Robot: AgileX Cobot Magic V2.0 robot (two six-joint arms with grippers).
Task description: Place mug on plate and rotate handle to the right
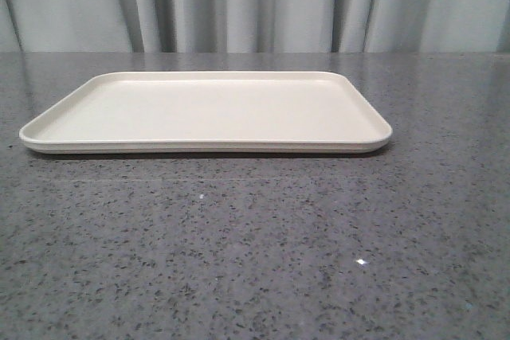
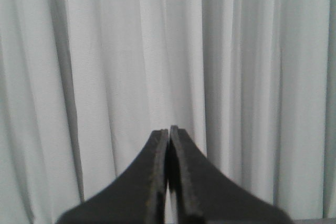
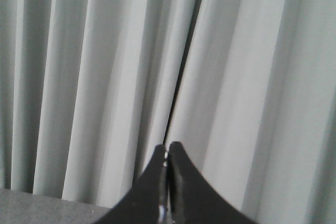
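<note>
Plate (image 1: 205, 109) position: flat on the grey speckled table (image 1: 255, 252), in the middle-to-far part of the front view, long side running left to right. It is cream-white, rectangular, with rounded corners and a low raised rim. Its left end reaches close to the left edge of the front view; its right end stops short of the right edge, with bare table beyond it. The plate surface carries nothing. The mug and its handle appear in none of the 3 views, so their location cannot be given.

Behind the table, a pale grey pleated curtain (image 1: 255, 1) spans the full width of the front view. Neither arm appears in the front view.

Left gripper (image 2: 169, 129): seen only in the left wrist view. The 2 dark jaws are closed against each other, tips touching, with nothing between them. The gripper faces the curtain (image 2: 105, 77).

Right gripper (image 3: 168, 146): seen only in the right wrist view. The 2 dark jaws are likewise closed tip to tip, with nothing held. The gripper faces the curtain (image 3: 252, 77); a small corner of the table (image 3: 42, 205) shows beside the jaws.
</note>
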